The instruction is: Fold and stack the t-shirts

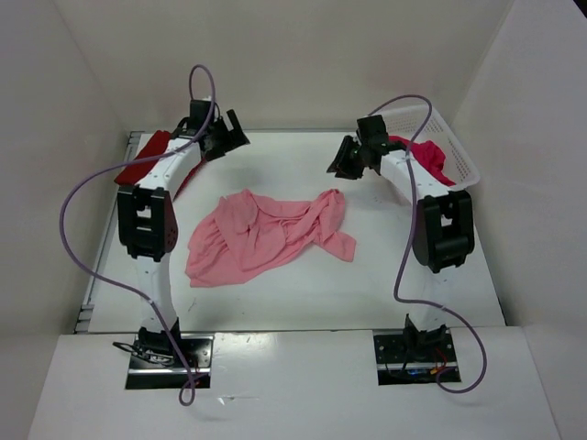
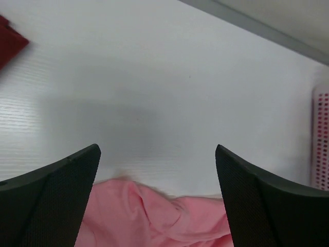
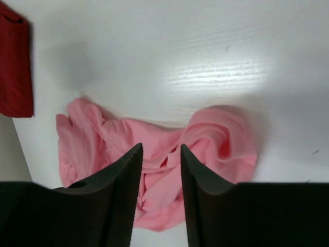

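A light pink t-shirt (image 1: 266, 234) lies crumpled in the middle of the white table (image 1: 303, 293). A dark red t-shirt (image 1: 147, 158) lies at the far left, partly hidden by my left arm. The magenta-crimson t-shirt (image 1: 429, 160) sits in the basket. My left gripper (image 1: 229, 137) hangs open and empty above the far table, beyond the pink shirt's edge (image 2: 154, 216); its jaws (image 2: 158, 149) stand wide apart. My right gripper (image 1: 344, 160) hovers open above the pink shirt (image 3: 216, 139), with a narrow gap at its fingertips (image 3: 161, 146) and nothing between them.
A white lattice basket (image 1: 463, 151) stands at the far right corner, its side showing in the left wrist view (image 2: 321, 139). The dark red shirt shows at the left in both wrist views (image 2: 10, 43) (image 3: 15, 67). White walls enclose the table on three sides.
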Available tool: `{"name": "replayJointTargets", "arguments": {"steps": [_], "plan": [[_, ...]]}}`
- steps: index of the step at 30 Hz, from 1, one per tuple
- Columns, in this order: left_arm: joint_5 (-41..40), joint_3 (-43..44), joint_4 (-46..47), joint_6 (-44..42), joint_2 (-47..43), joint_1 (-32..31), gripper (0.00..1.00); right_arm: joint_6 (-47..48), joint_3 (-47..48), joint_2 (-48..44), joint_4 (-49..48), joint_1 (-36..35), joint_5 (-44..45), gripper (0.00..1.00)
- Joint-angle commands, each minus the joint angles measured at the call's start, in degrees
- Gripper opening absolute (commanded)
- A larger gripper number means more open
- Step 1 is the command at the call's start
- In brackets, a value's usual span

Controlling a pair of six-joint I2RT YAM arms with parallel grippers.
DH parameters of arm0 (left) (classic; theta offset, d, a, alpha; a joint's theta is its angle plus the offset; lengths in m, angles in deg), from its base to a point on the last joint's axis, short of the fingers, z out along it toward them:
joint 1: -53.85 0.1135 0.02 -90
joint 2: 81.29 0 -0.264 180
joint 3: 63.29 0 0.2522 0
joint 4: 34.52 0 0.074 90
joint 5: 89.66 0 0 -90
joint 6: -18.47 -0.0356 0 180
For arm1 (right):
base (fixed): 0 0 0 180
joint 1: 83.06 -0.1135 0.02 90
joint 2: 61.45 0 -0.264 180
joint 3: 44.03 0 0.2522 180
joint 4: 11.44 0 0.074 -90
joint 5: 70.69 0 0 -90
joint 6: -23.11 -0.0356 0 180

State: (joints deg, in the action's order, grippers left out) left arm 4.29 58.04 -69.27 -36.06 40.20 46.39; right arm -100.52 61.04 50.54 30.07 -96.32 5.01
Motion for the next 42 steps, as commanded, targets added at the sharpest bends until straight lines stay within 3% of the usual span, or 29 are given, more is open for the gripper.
{"name": "replayJointTargets", "arguments": {"steps": [1,4,5,8,9,10,11,12,14,15,16,19,22,28,31,38,40,42], "plan": [[1.06,3.37,0.6,-0.48,-6.08,4.91,1.0,1.1,1.25,-4.74,-2.25,0.42,5.32,0.42],[3.35,-9.97,2.36,-2.14,-17.2,6.23,1.0,1.9,-4.63,-12.1,-2.87,0.42,7.44,0.47],[3.35,-18.8,2.36,-2.85,-19.95,6.23,1.0,1.9,-9.08,-14.23,-2.87,0.42,7.45,0.48],[3.88,-35.69,1.14,-2.16,-30.15,6.23,1.0,1.9,-17.96,-21.62,-4.46,-1.67,6.75,0.31],[4.83,-39.15,1.13,-1.37,-34.35,6.76,0.94,1.9,-20.01,-22.94,-4.46,-2.21,6.22,0.16],[5.54,-41.97,0.52,-0.4,-36.22,6.76,0.81,1.9,-21.86,-25.47,-4.46,-2.91,5.18,0.1],[7.11,-44.44,-0.35,1.78,-37.72,6.76,0.55,1.9,-25.27,-26.46,-4.46,-4.31,5.16,0.07],[7.74,-46.55,-0.36,2.76,-39.82,6.76,0.44,1.38,-26.78,-27.25,-4.46,-5.02,5.16,0.05],[8.79,-51.48,-1.76,4.69,-40.37,6.76,0.3,1.37,-30.99,-29.18,-4.46,-5.64,4.46,0.05],[9.67,-52.63,-1.77,5.23,-39.67,6.76,0.3,1.37,-32.32,-29.71,-4.46,-6.16,4.98,0.08],[10.37,-54.81,-2.29,5.23,-39.14,6.76,0.29,1.37,-34.77,-30.33,-4.46,-6.17,6.9,0.19],[10.91,-57.73,1.12,5.85,-37.12,6.76,0.4,1.37,-36.9,-30.33,-3.15,-6.17,8.59,0.37],[10.91,-57.73,4.46,6.46,-33.53,3.96,0.43,2.16,-37.95,-28.49,-1.64,-6.17,8.07,0.4],[11.61,-49.84,9.39,9.0,-21.05,-1.15,0.44,0.4,-39.98,-26.91,-1.64,-6.17,8.07,0.41],[11.09,-43.52,9.92,9.01,-16.56,-1.85,0.44,-1.34,-41.3,-26.91,-1.64,-6.69,8.07,0.42],[9.77,-18.12,7.03,10.5,-1.71,-1.85,0.44,-4.87,-43.06,-26.74,-2.78,-8.8,9.38,0.45],[12.65,-12.68,7.02,12.69,0.32,-1.32,0.51,-5.48,-43.06,-25.94,-3.31,-9.33,9.91,0.45],[13.19,-13.43,8.06,12.7,-2.98,-0.8,0.7,-5.48,-43.06,-25.94,-3.93,-9.86,9.91,0.45]]}}
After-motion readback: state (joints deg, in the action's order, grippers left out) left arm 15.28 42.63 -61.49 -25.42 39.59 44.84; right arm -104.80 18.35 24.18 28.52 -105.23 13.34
